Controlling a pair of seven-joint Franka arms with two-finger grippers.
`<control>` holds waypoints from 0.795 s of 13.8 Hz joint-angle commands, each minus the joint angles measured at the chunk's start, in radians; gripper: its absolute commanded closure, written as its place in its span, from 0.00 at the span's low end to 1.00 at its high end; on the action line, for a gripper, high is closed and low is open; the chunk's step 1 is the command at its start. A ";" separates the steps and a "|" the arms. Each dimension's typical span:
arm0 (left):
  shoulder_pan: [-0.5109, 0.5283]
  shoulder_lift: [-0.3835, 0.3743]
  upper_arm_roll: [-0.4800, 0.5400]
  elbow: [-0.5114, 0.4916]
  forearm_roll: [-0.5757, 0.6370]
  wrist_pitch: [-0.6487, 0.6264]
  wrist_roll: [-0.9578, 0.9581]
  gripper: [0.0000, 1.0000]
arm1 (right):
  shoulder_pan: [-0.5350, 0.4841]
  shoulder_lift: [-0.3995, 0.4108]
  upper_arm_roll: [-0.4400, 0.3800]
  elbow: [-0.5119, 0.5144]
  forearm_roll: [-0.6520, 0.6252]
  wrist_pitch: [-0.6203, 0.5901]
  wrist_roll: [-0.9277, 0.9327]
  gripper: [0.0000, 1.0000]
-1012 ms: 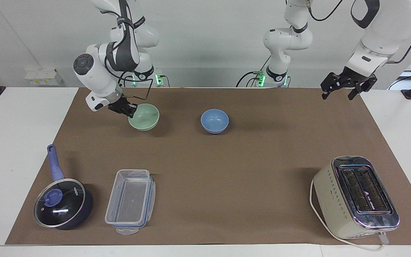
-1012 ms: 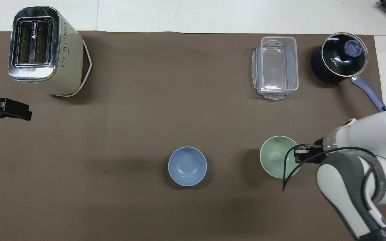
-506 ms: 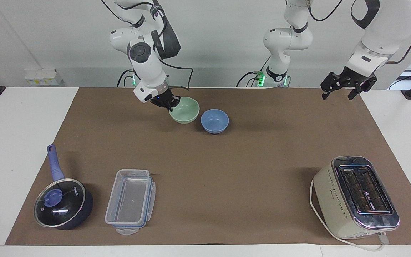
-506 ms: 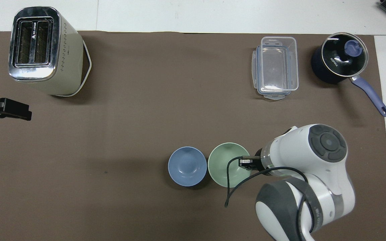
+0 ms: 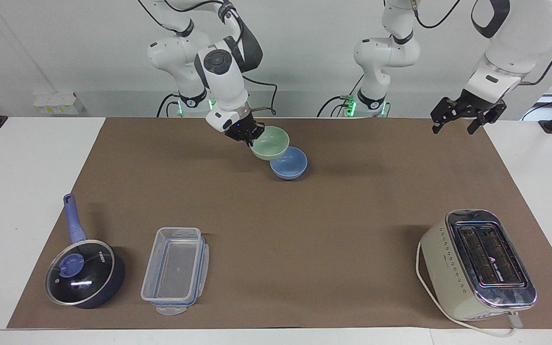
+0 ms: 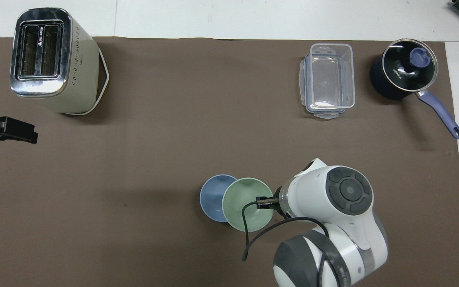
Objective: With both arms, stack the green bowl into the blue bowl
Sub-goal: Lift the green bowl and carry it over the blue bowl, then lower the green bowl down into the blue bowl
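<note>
green bowl (image 5: pixel 270 143) travelling from the right arm's end toward mid-table since a second ago, now hanging tilted over the blue bowl (image 5: pixel 289 164) | right claw (image 5: pixel 248 135) clamping its rim | blue bowl sitting on the table (image 5: pixel 304 230) | left claw (image 5: pixel 465 115) waiting raised over the table's left-arm end, fingers spread

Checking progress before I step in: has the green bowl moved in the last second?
Yes. The green bowl, held by the right gripper, has travelled toward the blue bowl, which stayed put, and now hangs partly over it.
</note>
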 commanded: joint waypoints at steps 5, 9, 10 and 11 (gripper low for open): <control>0.008 0.009 -0.006 0.023 0.014 -0.022 0.001 0.00 | 0.064 0.053 0.011 -0.021 0.047 0.106 0.040 1.00; 0.008 0.009 -0.006 0.023 0.014 -0.022 0.001 0.00 | 0.093 0.087 0.014 -0.021 0.047 0.149 0.090 1.00; 0.008 0.009 -0.006 0.023 0.014 -0.022 0.001 0.00 | 0.099 0.093 0.014 -0.021 0.047 0.160 0.090 1.00; 0.008 0.009 -0.006 0.023 0.014 -0.022 0.001 0.00 | 0.099 0.095 0.014 -0.021 0.048 0.165 0.090 1.00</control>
